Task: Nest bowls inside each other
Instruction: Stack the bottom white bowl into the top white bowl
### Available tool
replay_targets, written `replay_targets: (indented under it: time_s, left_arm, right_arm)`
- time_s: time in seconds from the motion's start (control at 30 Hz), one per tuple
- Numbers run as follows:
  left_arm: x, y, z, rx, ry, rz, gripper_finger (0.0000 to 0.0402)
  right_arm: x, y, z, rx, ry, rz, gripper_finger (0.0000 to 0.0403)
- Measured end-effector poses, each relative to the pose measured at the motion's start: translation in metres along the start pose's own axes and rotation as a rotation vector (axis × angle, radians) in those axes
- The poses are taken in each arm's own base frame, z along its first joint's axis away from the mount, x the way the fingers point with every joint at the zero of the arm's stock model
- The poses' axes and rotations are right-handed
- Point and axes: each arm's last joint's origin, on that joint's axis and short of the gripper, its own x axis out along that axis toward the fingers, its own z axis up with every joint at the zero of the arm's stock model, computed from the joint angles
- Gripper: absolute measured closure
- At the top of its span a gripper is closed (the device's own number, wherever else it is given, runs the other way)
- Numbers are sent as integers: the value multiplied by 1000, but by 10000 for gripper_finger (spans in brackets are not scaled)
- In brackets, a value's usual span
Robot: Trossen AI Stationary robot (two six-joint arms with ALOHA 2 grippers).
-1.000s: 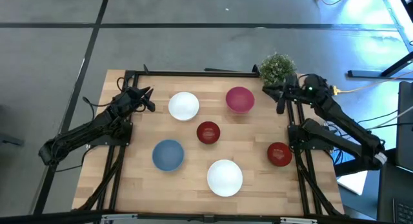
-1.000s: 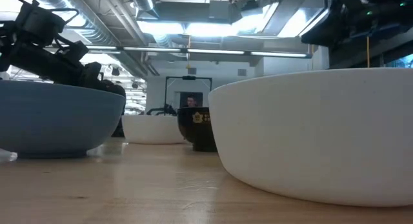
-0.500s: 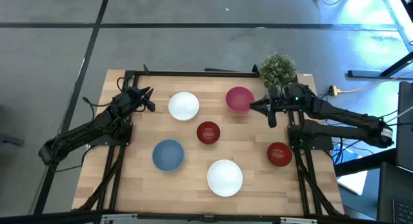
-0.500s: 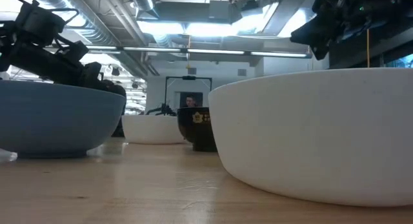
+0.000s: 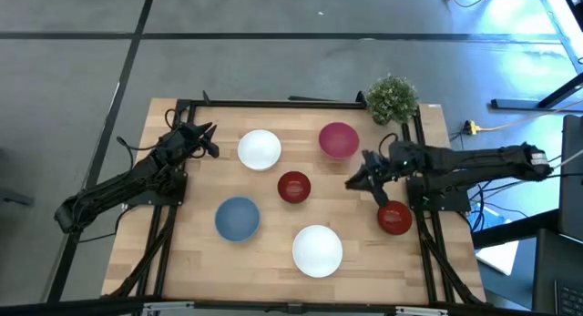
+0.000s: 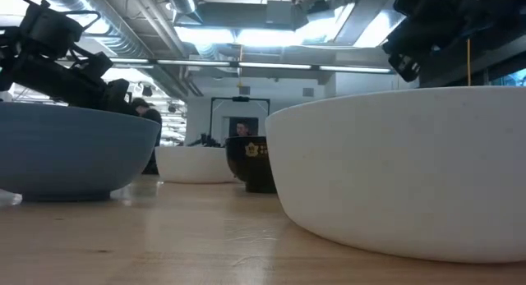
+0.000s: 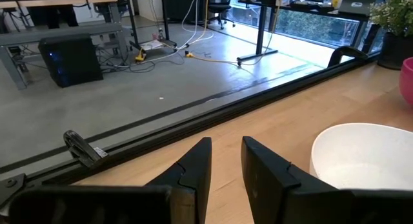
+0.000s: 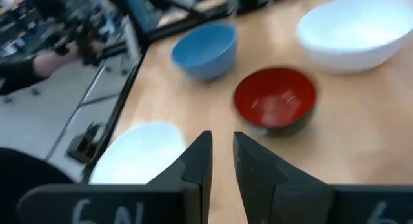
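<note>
Six bowls stand upright on their bases on the wooden table: a white bowl [image 5: 260, 149], a magenta bowl [image 5: 339, 140], a dark red bowl [image 5: 293, 187] in the middle, a second dark red bowl [image 5: 394, 217] at the right, a blue bowl [image 5: 238, 219] and a second white bowl [image 5: 317, 250]. My right gripper [image 5: 355, 178] hovers between the magenta bowl and the right dark red bowl. It points toward the middle dark red bowl [image 8: 275, 101], its fingers close together and empty. My left gripper [image 5: 209, 138] waits left of the far white bowl [image 7: 361, 153], fingers close together and empty.
A small green potted plant [image 5: 393, 98] stands at the far right corner. A dark frame [image 5: 273, 102] runs along the table's far edge and sides. Bare wood lies between the bowls around the table's middle [image 5: 351, 207].
My right gripper has swung from beside the plant at the far right toward the table's middle and near edge. It has passed the magenta bowl and now points toward the middle dark red bowl. No bowl has moved.
</note>
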Motion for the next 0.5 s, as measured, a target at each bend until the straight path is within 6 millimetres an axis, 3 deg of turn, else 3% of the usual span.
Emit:
replay_targets:
  time_s: [0.33,0.5]
  left_arm:
    - [0,0,0,-2,-1,18,321]
    - [0,1,0,-8,-1,33,321]
  right_arm:
    - [33,11,-20,178,168,18,337]
    - [50,11,-19,203,120,8,315]
